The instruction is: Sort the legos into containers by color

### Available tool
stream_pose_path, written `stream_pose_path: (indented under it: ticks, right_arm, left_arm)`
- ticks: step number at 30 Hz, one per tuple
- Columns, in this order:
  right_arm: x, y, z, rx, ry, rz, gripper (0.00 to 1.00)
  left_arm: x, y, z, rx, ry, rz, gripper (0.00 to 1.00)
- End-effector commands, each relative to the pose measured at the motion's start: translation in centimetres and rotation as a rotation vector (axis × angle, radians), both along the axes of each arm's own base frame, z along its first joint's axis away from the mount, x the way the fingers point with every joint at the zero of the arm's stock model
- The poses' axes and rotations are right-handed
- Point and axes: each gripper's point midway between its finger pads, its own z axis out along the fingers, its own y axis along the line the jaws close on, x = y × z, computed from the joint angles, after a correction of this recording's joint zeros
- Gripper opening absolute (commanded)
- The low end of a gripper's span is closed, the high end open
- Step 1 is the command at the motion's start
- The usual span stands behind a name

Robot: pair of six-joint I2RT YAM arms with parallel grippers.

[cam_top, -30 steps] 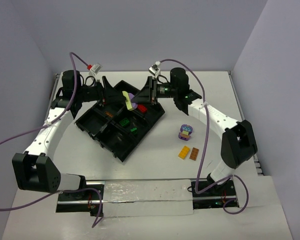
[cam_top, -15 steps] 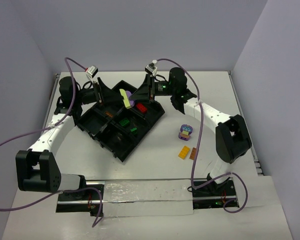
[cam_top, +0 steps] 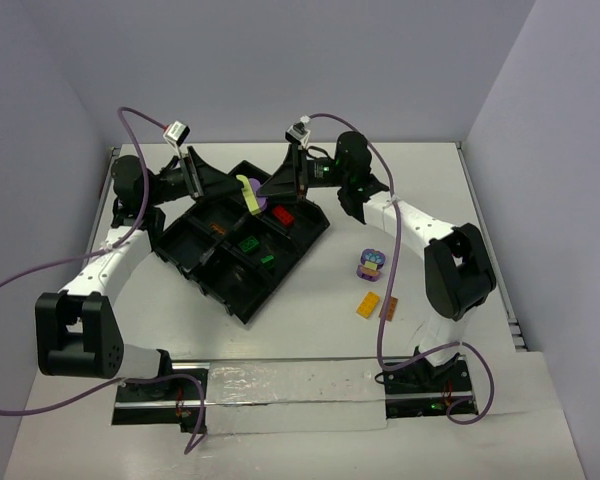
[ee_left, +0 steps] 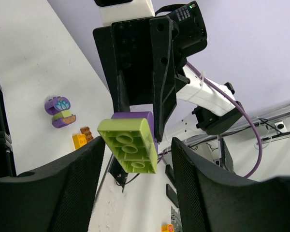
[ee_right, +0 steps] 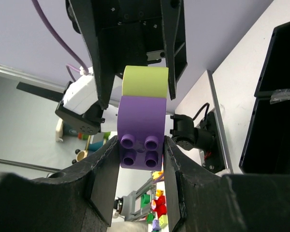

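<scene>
arms (cam_top: 100, 262) 2 | tray (cam_top: 235, 292) 1 | held bricks (cam_top: 248, 194) 2 | tray bricks (cam_top: 247, 242) 4 | table pieces (cam_top: 367, 305) 3

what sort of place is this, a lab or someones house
Most likely a robotics lab test cell: a cabled left arm and right arm bolted to a white table, plain pale walls closing it in, and a black divided tray of coloured bricks.

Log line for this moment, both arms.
left end effector: closing on lime brick | right end effector: shut on purple brick | bricks stuck together over tray
</scene>
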Motion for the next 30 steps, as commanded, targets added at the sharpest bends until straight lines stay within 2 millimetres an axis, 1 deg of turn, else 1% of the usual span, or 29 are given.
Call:
stream_pose_path:
  ticks: [1,8,12,14,20,22,25,27,28,30]
  right_arm:
    - [0.2,0.0,1.9,0.040,-0.073,0.017,0.00]
    - [0.2,0.2,1.8,0.036,-0.070,0.027,0.00]
    - [0.1,0.4,1.6,0.032,-0.068,0.034,0.00]
    - [0.0,0.5,1.7,0.033,-0.071,0.040,0.00]
    - [-0.3,0.8,1.7,0.029,-0.074,0.055,0.00]
    - [-0.4,0.9,1.6,0.025,-0.074,0.060,0.00]
    - [-0.5,1.0,1.7,0.024,-0.077,0.064,0.00]
    - [-0.7,1.1,1.7,0.021,-0.079,0.068,0.00]
    - [-0.7,1.1,1.7,0.019,-0.082,0.068,0.00]
    - [-0.7,1.0,1.7,0.018,-0.082,0.063,0.00]
  left_arm:
    - [-0.5,0.1,1.3,-0.012,-0.080,-0.026,0.63]
    - [-0.1,0.0,1.3,-0.012,-0.080,-0.032,0.60]
    - [-0.1,0.0,1.2,-0.012,-0.078,-0.033,0.54]
    - [-0.1,0.0,1.3,-0.012,-0.080,-0.032,0.54]
    - [-0.2,0.0,1.2,-0.010,-0.073,-0.031,0.61]
    - [-0.3,0.0,1.3,-0.010,-0.075,-0.031,0.61]
    - [-0.4,0.0,1.3,-0.010,-0.076,-0.029,0.54]
    - [-0.4,0.0,1.3,-0.011,-0.074,-0.029,0.44]
    - [-0.4,0.0,1.3,-0.011,-0.074,-0.027,0.40]
    - [-0.5,0.0,1.3,-0.011,-0.071,-0.024,0.22]
